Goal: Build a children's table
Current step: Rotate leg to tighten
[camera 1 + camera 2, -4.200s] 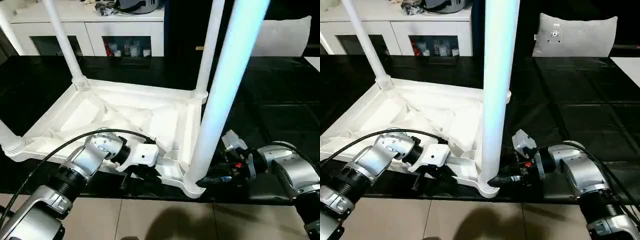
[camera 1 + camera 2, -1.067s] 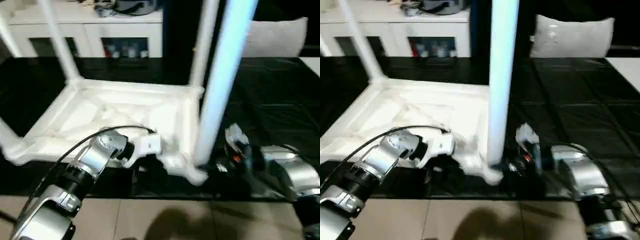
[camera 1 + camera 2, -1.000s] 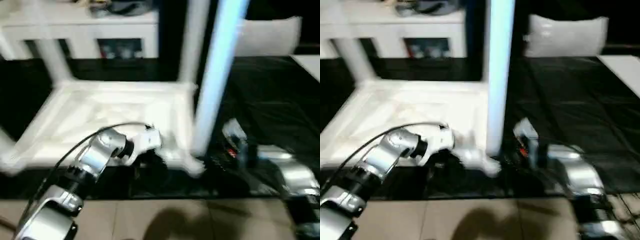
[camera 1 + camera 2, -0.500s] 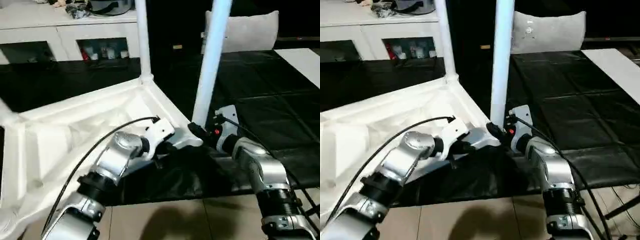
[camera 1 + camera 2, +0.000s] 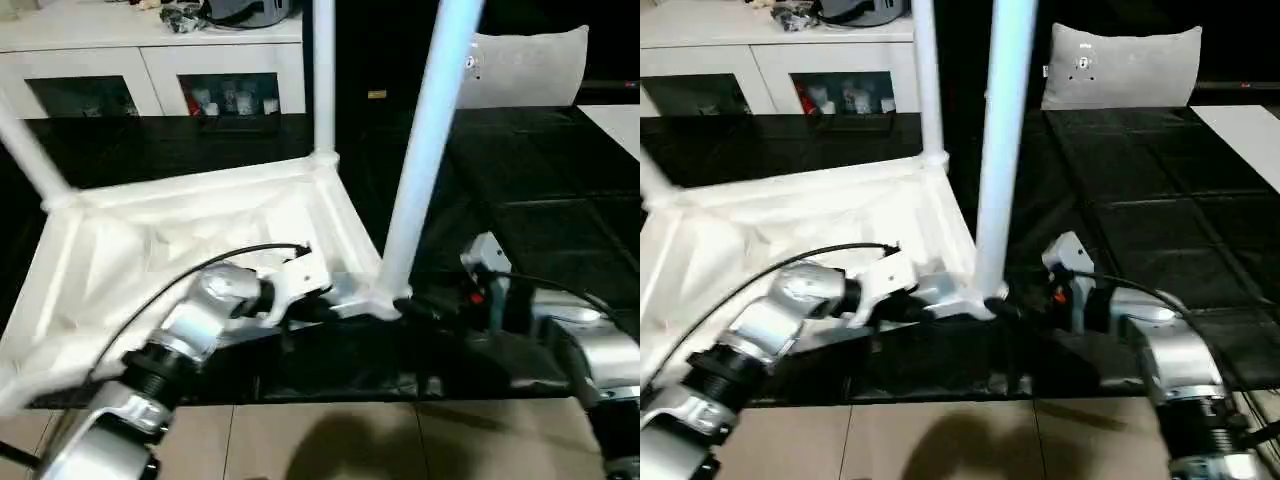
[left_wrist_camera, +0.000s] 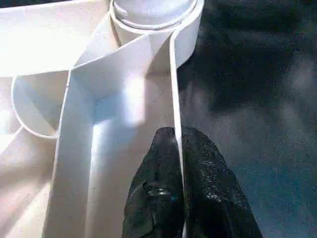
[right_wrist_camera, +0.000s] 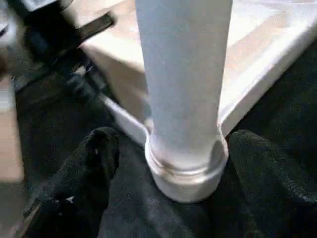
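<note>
Lying upside down on a black counter (image 5: 560, 230), the white children's table (image 5: 180, 240) shows its ribbed underside, and legs stand up out of its round corner sockets. The nearest leg (image 5: 425, 150) rises from the corner socket (image 7: 185, 171) closest to the robot, at the counter's front edge. Another leg (image 5: 323, 75) stands in the far corner behind it, and a third leg (image 5: 30, 155) leans up from the far left corner.

The left gripper (image 6: 178, 148) is clenched on the thin side wall of the tabletop, one black finger on each face of the wall, just short of the near corner socket. Its silver forearm (image 5: 190, 330) reaches in from the lower left with a black cable arching over it.

The right gripper (image 7: 173, 153) is released, its two black fingers (image 7: 101, 148) spread wide on either side of the base of the nearest leg. They stand apart from the socket and do not pinch it. In the head views this gripper sits low at the counter's front edge, just right of that leg.

Behind the counter stands a white cabinet (image 5: 150, 60) with glass doors and clutter on top. A grey cushion (image 5: 1125, 65) lies at the far right.
</note>
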Controlling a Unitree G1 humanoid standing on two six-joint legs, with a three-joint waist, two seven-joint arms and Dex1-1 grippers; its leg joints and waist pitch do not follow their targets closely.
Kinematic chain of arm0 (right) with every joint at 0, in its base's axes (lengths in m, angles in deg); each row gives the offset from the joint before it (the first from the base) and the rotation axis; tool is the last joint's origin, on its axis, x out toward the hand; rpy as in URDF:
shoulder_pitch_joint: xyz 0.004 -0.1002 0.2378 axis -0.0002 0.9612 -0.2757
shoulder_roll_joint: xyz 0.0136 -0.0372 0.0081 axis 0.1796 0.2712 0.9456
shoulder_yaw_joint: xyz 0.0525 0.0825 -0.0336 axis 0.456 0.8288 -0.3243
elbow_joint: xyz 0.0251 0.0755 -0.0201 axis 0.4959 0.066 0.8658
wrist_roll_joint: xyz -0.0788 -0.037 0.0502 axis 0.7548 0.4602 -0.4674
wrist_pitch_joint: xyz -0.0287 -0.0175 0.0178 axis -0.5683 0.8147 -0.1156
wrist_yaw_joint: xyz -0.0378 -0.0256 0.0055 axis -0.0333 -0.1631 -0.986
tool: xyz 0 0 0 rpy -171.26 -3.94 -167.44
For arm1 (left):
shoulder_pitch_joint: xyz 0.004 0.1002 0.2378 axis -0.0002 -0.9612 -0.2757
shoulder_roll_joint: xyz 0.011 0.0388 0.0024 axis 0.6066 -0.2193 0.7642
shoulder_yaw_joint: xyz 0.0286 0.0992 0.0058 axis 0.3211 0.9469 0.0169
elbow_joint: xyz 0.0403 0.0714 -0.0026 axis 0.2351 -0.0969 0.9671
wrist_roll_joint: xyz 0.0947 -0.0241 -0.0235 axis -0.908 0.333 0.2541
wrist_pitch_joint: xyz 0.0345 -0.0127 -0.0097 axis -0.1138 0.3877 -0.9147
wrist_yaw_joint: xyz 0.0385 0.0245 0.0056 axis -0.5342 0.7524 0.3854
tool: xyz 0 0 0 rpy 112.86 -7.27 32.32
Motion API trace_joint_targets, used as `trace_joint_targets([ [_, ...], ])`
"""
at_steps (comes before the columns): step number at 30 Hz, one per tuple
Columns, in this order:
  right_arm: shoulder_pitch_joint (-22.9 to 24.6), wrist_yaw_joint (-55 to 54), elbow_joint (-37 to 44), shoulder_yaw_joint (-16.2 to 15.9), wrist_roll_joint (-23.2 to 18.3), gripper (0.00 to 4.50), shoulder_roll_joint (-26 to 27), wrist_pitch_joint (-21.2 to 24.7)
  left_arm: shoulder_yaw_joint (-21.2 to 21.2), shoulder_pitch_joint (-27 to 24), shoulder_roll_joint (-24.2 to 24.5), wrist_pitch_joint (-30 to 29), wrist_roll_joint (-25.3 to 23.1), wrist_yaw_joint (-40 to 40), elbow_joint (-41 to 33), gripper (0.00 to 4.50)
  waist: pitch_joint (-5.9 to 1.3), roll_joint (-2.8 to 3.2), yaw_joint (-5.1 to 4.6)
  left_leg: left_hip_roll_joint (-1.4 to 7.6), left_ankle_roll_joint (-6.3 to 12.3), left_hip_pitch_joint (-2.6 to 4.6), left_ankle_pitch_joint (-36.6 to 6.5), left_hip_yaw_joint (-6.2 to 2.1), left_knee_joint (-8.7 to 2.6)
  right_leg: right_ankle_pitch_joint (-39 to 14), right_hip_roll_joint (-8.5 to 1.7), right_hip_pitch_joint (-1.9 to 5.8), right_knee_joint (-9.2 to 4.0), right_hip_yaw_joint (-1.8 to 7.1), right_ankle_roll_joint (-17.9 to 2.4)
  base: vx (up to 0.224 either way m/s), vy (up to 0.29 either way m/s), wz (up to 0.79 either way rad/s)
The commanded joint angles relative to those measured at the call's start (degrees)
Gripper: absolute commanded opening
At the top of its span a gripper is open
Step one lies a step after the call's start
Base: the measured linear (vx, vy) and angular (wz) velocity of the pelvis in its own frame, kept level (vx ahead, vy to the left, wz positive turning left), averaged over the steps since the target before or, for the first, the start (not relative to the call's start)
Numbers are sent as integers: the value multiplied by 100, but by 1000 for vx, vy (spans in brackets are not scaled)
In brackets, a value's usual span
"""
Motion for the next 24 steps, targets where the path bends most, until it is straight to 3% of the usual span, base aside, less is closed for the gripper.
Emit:
trace_joint_targets([
  [1, -71, 400, -68, -56, -60, 382, -163, -168, 289, 34, 167, 459, 32, 608, -45, 0, -319, -91, 39, 394, 660, -24, -247, -154, -333, -2042, -645, 341, -430, 461, 409, 0, 0, 0],
  [6, -235, 932, -163, -257, -84, 366, -333, -259, 593, 18, 563, 1066, 17, 1351, -68, 0, -333, -97, 132, 452, 687, -13, -104, -164, -332, -1760, -670, 326, -359, 495, 226, 0, 0, 0],
  [9, -332, 1193, -216, -410, -106, 331, -319, -326, 683, 49, 633, 1334, 15, 1595, -29, 0, -332, -83, 163, 467, 651, -15, -92, -162, -333, -1756, -684, 328, -348, 499, 154, 0, 0, 0],
  [19, -373, 1744, -254, -815, -182, 247, -44, -436, 765, 177, 535, 1657, 61, 1777, 109, 0, -329, -89, 170, 435, 586, -25, -182, -147, -335, -1953, -669, 340, -381, 478, 255, 0, 0, 0],
  [24, -436, 1759, -376, -844, -142, 205, 39, -504, 762, 186, 516, 1718, 56, 1797, 160, 0, -341, -77, 196, 494, 550, -8, -132, -174, -339, -1805, -686, 328, -348, 503, 193, 0, 0, 0],
])
